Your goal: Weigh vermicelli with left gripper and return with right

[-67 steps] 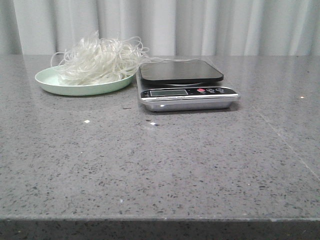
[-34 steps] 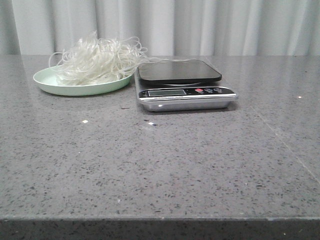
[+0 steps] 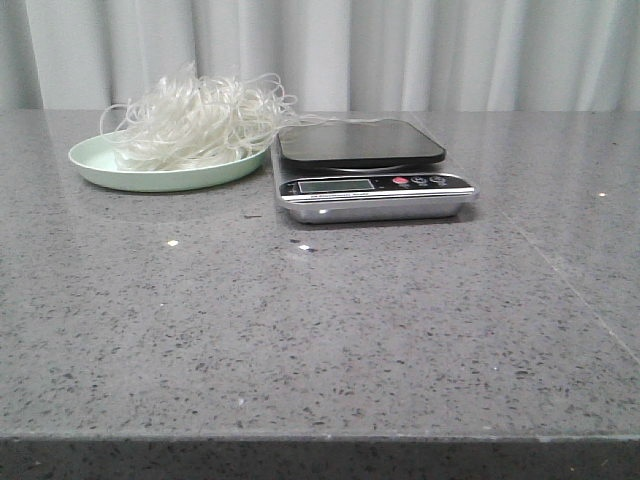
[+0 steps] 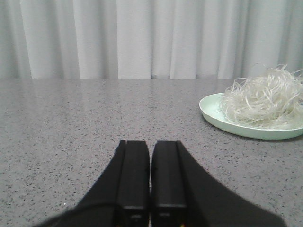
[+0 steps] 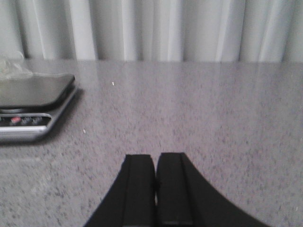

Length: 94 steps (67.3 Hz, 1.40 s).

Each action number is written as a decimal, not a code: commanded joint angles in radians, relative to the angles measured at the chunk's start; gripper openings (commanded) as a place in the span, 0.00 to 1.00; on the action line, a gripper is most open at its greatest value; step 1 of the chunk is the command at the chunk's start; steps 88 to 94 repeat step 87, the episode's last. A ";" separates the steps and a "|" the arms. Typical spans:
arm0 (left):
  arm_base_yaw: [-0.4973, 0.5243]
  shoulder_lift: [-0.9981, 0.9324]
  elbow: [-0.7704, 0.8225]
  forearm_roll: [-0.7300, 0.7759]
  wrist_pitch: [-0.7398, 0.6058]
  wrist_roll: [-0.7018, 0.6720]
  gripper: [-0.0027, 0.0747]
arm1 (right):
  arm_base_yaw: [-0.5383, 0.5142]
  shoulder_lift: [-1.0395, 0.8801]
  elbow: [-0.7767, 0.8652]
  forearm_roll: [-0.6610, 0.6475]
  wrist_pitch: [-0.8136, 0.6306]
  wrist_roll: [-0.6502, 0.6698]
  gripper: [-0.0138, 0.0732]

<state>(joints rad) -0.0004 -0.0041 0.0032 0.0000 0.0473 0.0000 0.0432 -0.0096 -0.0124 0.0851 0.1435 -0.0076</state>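
Observation:
The vermicelli [image 3: 195, 125], a fluffy whitish nest, lies on a pale green plate [image 3: 100, 165] at the back left of the table. It also shows in the left wrist view [image 4: 262, 97] on the plate [image 4: 213, 111]. A kitchen scale [image 3: 365, 170] with a black top stands just right of the plate, with nothing on it; it shows in the right wrist view [image 5: 33, 101] too. My left gripper [image 4: 151, 144] is shut and empty, low over the table, well short of the plate. My right gripper [image 5: 156, 158] is shut and empty, to the right of the scale. Neither gripper shows in the front view.
The grey speckled table [image 3: 330, 330] ends at a front edge near the camera. A pale curtain [image 3: 350, 50] hangs behind the table. A few small white crumbs [image 3: 172, 243] lie in front of the plate.
The front view shifts slightly between frames; the plate, vermicelli and scale keep their places relative to each other.

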 commanded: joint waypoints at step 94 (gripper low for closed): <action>-0.001 -0.020 0.008 0.000 -0.075 -0.008 0.20 | -0.006 -0.018 0.032 -0.014 -0.144 -0.008 0.35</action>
